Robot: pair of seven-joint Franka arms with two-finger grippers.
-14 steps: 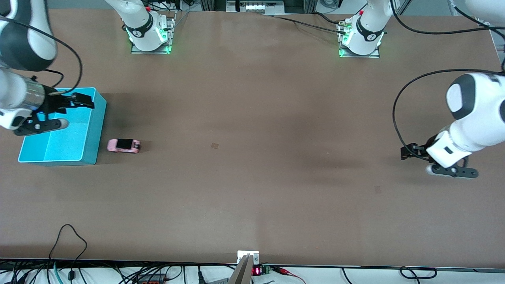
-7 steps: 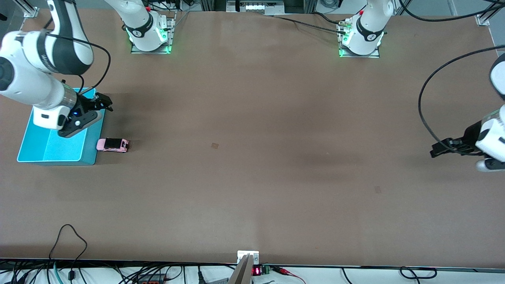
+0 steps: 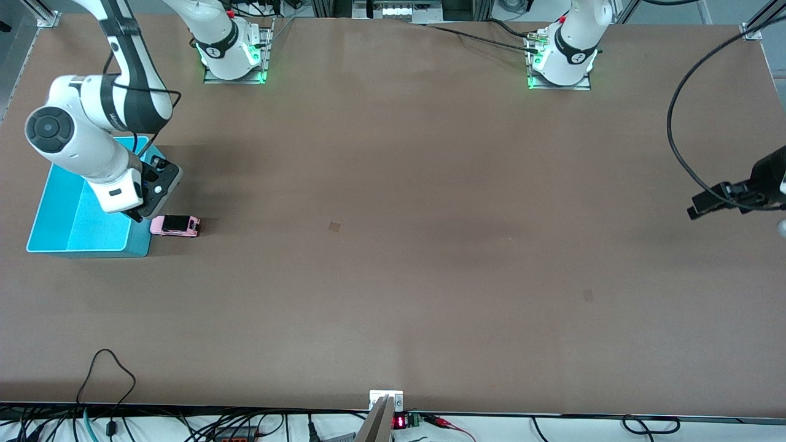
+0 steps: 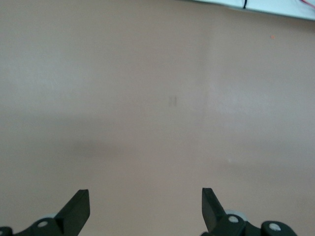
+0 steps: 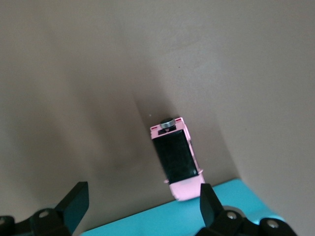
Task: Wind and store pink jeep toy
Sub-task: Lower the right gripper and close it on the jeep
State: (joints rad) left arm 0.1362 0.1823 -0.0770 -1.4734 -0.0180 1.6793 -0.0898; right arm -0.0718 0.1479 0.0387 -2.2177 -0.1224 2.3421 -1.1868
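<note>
Right gripper (image 3: 142, 212): fingers spread wide, nothing in them, hanging over the bin's wall right next to the jeep.
Left gripper (image 3: 706, 204): also wide open and empty, moving high over bare surface (image 3: 393, 245) at the left arm's end, well apart from the bin. That arm is pulling away.
Pink jeep toy (image 3: 175, 225): sitting on its wheels on the surface, touching or just about touching the turquoise bin (image 3: 49, 212) on the side that faces the left arm's end. Not in the bin yet, so storing isn't done.
Handling guess: looks like tiny hard plastic, so light and stiff, probably a bit slick, and it'll roll away if nudged along its length.
Where to grab: I'd pinch across the two pink sides at the middle, under the black roof (image 5: 175, 157), keeping off the wheels.
Writing: no brand, label or text I can read on the jeep or bin.
</note>
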